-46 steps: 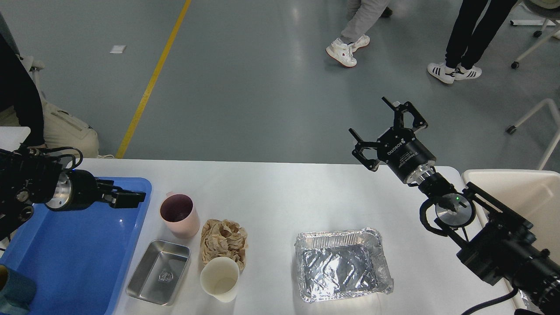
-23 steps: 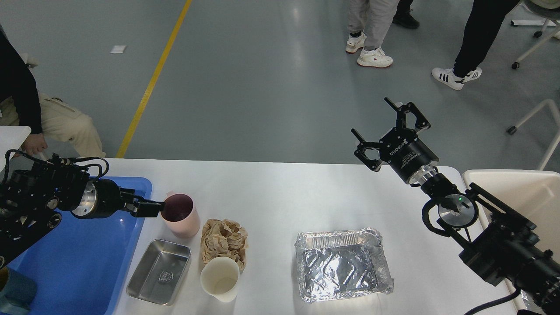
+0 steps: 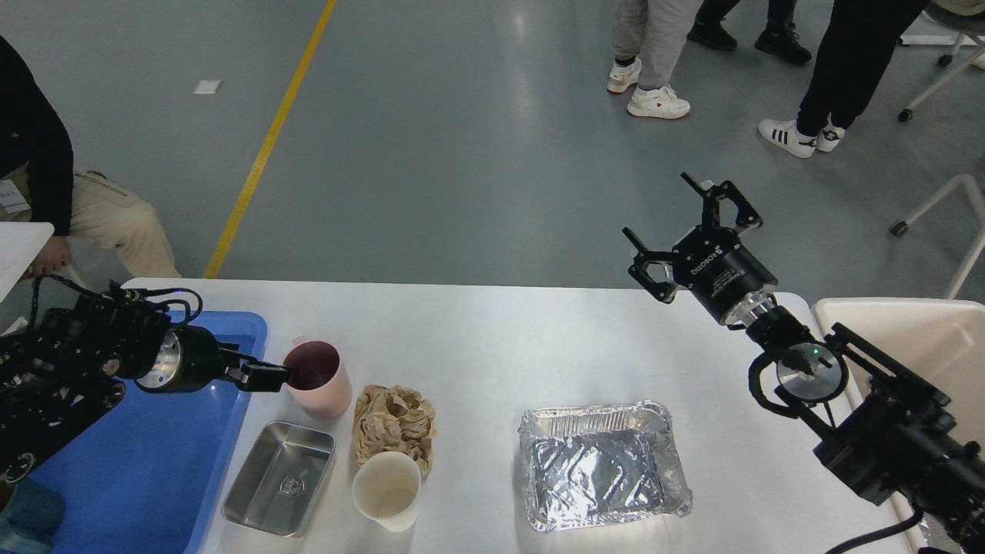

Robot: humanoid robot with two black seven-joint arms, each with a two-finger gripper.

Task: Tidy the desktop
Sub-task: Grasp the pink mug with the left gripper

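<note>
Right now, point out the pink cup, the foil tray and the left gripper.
pink cup [image 3: 322, 394], head view, on its outer side wall.
foil tray [image 3: 600, 416], head view, on its far rim.
left gripper [image 3: 273, 377], head view, at the fingertips by the cup's rim.

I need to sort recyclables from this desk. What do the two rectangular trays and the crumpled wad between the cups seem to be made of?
The crinkled tray looks like thin aluminium foil: wrinkled, bright, uneven glints, rolled rim. The small tray looks like stainless steel: smooth brushed grey, crisp rounded corners. The wad seems to be brown paper, matte and creased, perhaps a napkin or bag.
</note>
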